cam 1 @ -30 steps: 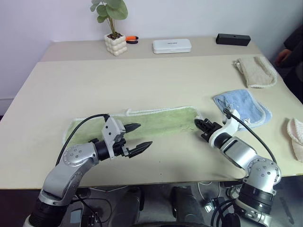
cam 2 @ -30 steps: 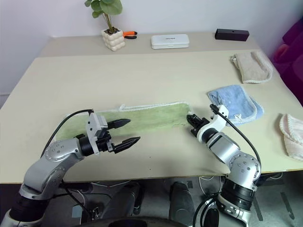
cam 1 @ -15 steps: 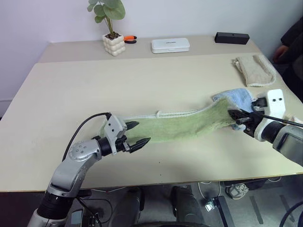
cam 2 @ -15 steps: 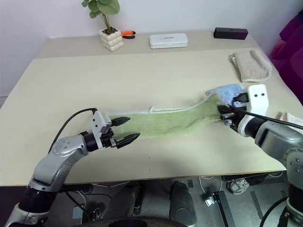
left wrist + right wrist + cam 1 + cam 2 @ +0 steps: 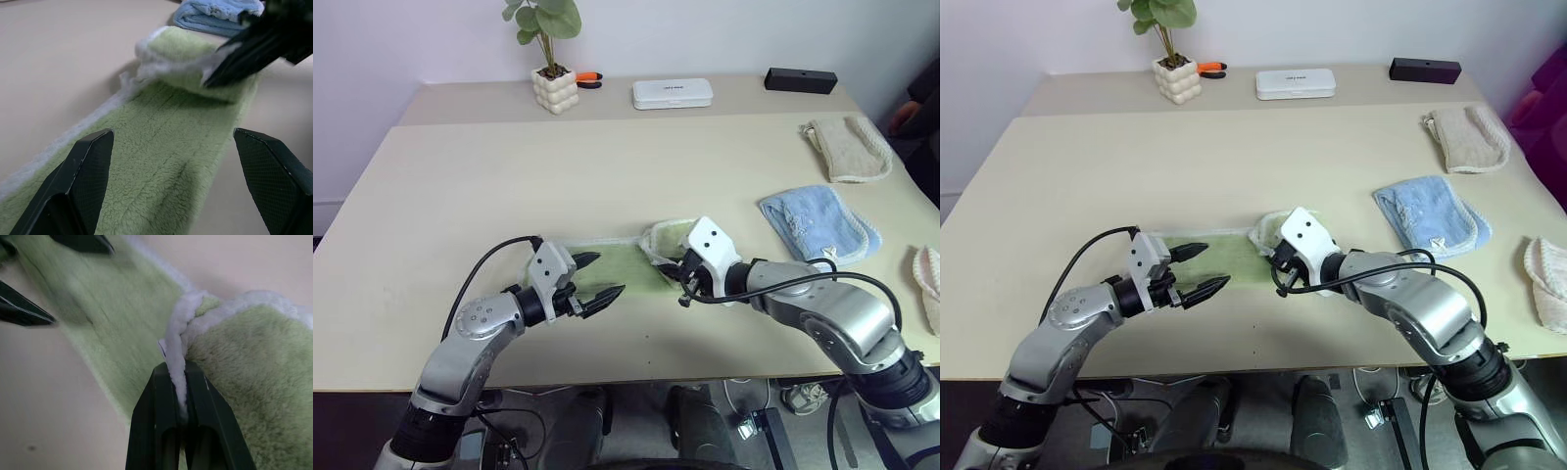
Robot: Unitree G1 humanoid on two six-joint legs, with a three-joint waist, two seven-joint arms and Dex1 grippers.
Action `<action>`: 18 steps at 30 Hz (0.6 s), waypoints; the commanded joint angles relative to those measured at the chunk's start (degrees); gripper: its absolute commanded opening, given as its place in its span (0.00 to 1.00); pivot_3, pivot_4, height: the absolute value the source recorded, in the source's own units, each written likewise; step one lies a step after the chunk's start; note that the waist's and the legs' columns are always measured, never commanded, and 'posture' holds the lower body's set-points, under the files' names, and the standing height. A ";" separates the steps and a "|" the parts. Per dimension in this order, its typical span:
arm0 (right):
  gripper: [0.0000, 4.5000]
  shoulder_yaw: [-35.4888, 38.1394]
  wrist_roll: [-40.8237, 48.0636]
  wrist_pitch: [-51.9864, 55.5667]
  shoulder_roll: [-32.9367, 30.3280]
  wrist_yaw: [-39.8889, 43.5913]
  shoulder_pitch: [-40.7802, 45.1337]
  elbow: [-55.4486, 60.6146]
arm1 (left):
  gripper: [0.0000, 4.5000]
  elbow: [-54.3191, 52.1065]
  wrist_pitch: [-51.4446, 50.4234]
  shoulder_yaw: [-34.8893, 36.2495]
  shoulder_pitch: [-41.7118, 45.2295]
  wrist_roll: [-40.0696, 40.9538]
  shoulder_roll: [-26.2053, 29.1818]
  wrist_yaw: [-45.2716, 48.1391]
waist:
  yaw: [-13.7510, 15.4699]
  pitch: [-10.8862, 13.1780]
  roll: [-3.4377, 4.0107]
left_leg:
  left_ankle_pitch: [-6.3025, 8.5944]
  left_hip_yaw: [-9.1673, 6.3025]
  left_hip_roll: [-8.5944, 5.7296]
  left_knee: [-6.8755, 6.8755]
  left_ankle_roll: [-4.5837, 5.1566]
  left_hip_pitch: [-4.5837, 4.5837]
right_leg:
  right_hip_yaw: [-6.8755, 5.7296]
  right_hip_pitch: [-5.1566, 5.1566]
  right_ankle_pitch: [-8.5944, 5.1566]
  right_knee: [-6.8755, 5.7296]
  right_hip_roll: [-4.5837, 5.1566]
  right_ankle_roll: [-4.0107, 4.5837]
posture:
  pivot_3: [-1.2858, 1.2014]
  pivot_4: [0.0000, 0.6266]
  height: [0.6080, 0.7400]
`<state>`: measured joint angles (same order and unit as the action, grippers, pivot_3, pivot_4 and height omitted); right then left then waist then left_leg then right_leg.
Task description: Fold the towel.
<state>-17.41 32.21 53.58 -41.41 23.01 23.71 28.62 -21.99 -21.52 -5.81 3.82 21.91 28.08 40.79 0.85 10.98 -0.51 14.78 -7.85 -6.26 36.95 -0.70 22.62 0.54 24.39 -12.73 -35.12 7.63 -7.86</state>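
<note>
The towel (image 5: pixel 625 264) is a light green strip with a whitish edge, lying flat near the table's front. Its right end (image 5: pixel 1268 232) is doubled back leftward over the rest. My right gripper (image 5: pixel 684 285) is shut on the whitish edge of that raised end; the right wrist view shows the edge (image 5: pixel 177 340) pinched between both fingers (image 5: pixel 159 401). My left gripper (image 5: pixel 604 275) hovers open over the towel's left part, one finger over the strip (image 5: pixel 166 161) and the other near its front edge, touching nothing.
A light blue towel (image 5: pixel 818 223) lies to the right, a beige towel (image 5: pixel 847 147) behind it, and another pale cloth (image 5: pixel 928 284) at the right edge. At the back stand a potted plant (image 5: pixel 553 90), a white box (image 5: pixel 672 93) and a black box (image 5: pixel 800 79).
My right gripper, holding the towel's right end, swung out to the right and then back left to the middle, doubling that end over. The left gripper has stayed put.
</note>
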 commanded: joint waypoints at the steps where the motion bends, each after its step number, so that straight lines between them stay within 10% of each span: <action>1: 0.07 1.79 -0.53 -1.26 1.36 2.57 0.20 0.28 | 0.89 -2.36 0.78 0.98 -0.37 -0.07 0.17 -0.39 | -0.05 0.00 0.00 | 0.00 0.00 0.02 -0.01 0.00 -0.01 | 0.00 0.01 0.00 -0.01 -0.01 0.00 | 0.52 0.24 1.00; 8: 0.72 11.41 2.05 -4.05 0.45 7.16 -2.95 4.20 | 0.89 -2.08 0.76 2.23 -0.46 0.44 0.40 -0.60 | 0.04 0.00 0.00 | 0.00 0.00 0.05 -0.03 0.00 -0.01 | -0.01 0.02 0.02 -0.02 -0.05 0.00 | 0.52 0.24 1.00; 11: 0.72 18.34 5.77 -3.35 1.94 7.57 -4.62 3.10 | 0.89 -1.71 0.78 4.05 -1.02 0.77 0.77 -0.86 | 0.00 0.00 0.00 | 0.00 0.00 0.05 -0.02 0.00 -0.01 | -0.01 0.01 0.02 -0.02 -0.05 -0.01 | 0.52 0.24 1.00; 18: 0.04 15.46 -1.43 -10.99 5.74 8.40 -4.57 -5.45 | 0.89 -1.81 -0.34 6.90 -1.85 2.12 -0.13 -2.37 | -0.15 -0.01 0.02 | 0.00 0.02 0.08 -0.04 0.00 -0.07 | -0.01 0.01 0.05 -0.04 -0.07 0.04 | 0.52 0.24 1.00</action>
<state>-0.58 32.43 46.13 -36.41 30.34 18.79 23.30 -22.25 -21.91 -0.48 2.40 23.06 28.07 38.89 0.70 10.98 -0.49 14.78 -7.83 -6.18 36.90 -0.70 22.55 0.54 24.41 -12.68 -35.17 7.56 -7.83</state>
